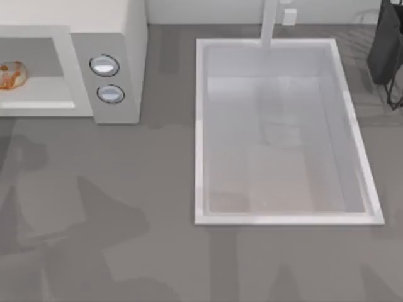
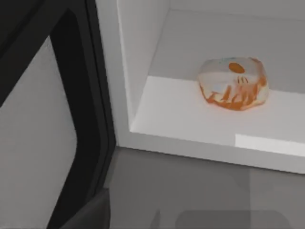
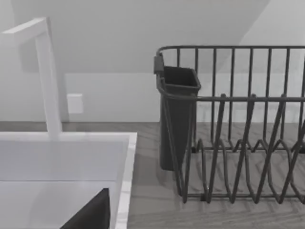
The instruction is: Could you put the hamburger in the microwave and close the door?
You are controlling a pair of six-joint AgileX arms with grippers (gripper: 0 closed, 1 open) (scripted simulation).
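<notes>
The hamburger (image 1: 11,75) sits inside the microwave (image 1: 119,38), cut off at the top view's left edge; pincer states: cannot tell.

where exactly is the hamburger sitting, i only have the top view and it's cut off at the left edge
Observer: In the left wrist view the hamburger rests whole on the white floor of the microwave cavity, set back from the front lip.
Operator: ok and is the door shut on it or not
Observer: Not shut. The left wrist view shows the door, a dark-framed panel with a grey window, standing beside the opening and not across it, so the cavity is open to the front.
</notes>
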